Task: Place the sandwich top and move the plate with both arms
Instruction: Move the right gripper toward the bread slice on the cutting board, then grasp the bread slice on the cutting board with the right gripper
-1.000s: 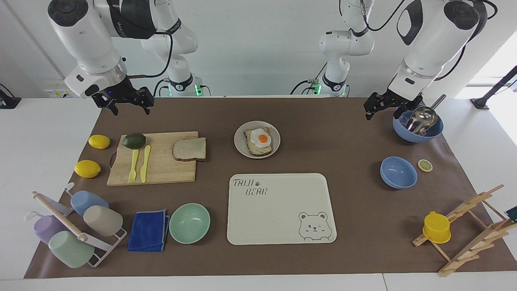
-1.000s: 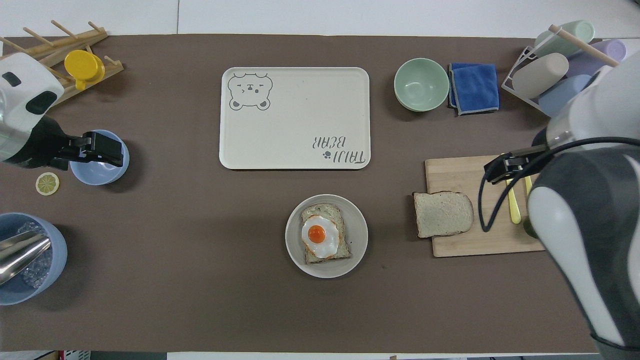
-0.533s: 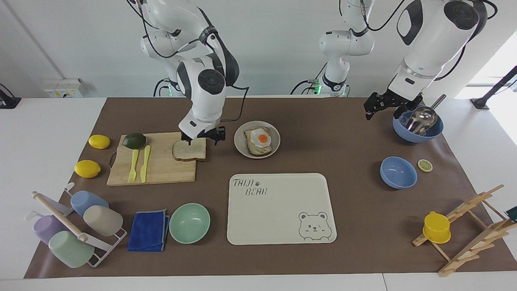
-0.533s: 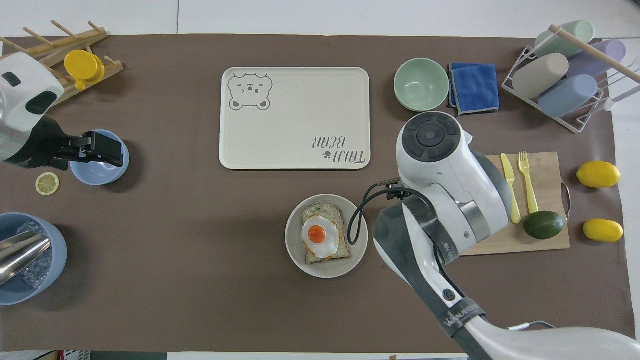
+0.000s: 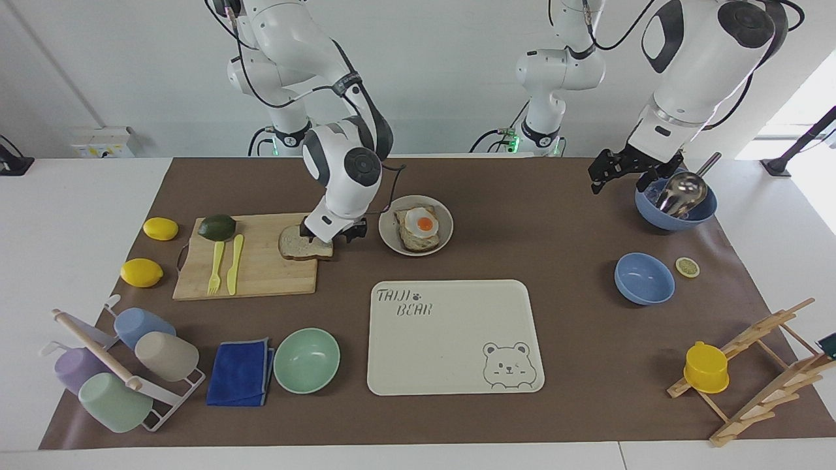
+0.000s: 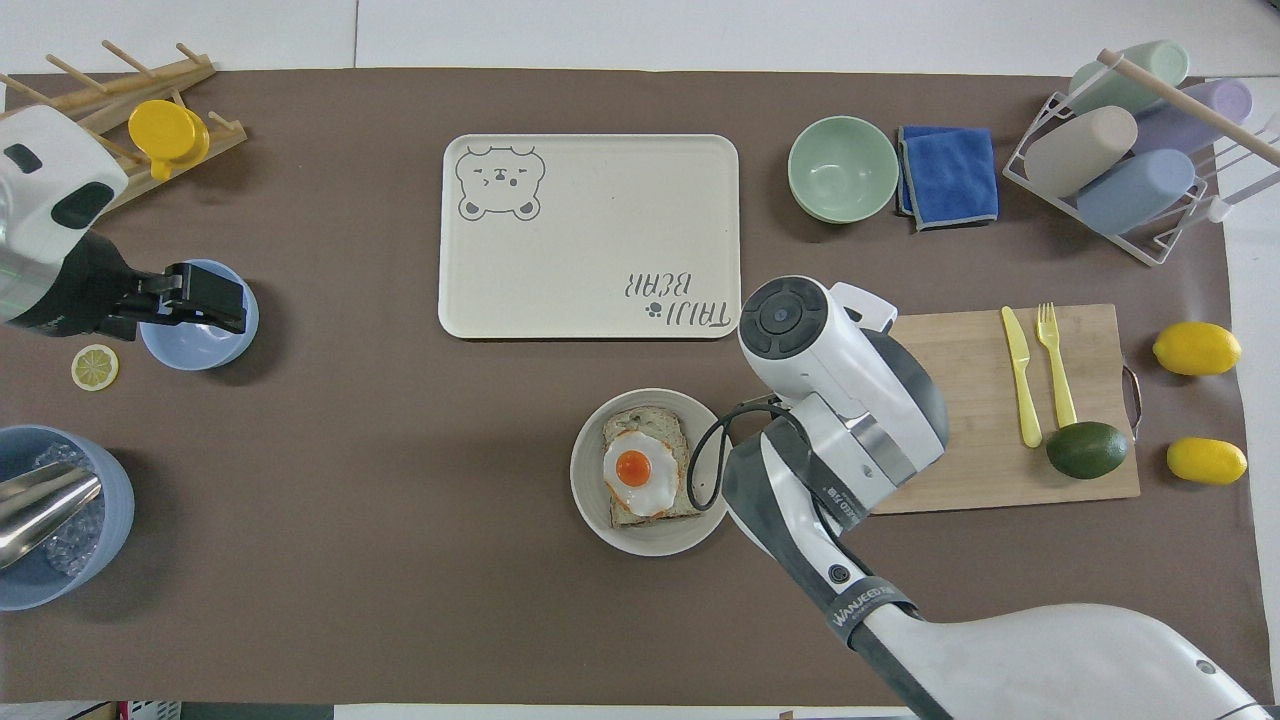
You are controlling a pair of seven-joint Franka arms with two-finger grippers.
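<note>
The right arm bends steeply down, its right gripper (image 5: 332,232) at the plate-side edge of the bread slice (image 5: 299,244) on the cutting board (image 5: 261,271); whether its fingers grip is unclear; the plate (image 5: 446,239) sits beside; the left gripper (image 5: 610,171) waits, fingers spread, by the blue bowl (image 5: 653,212).

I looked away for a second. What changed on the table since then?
The right arm's hand swung in from the table's edge and came down onto the plain light-brown bread slice on the wooden cutting board. The left arm's hand waits unmoved; bread and round beige-grey plate stayed put.
</note>
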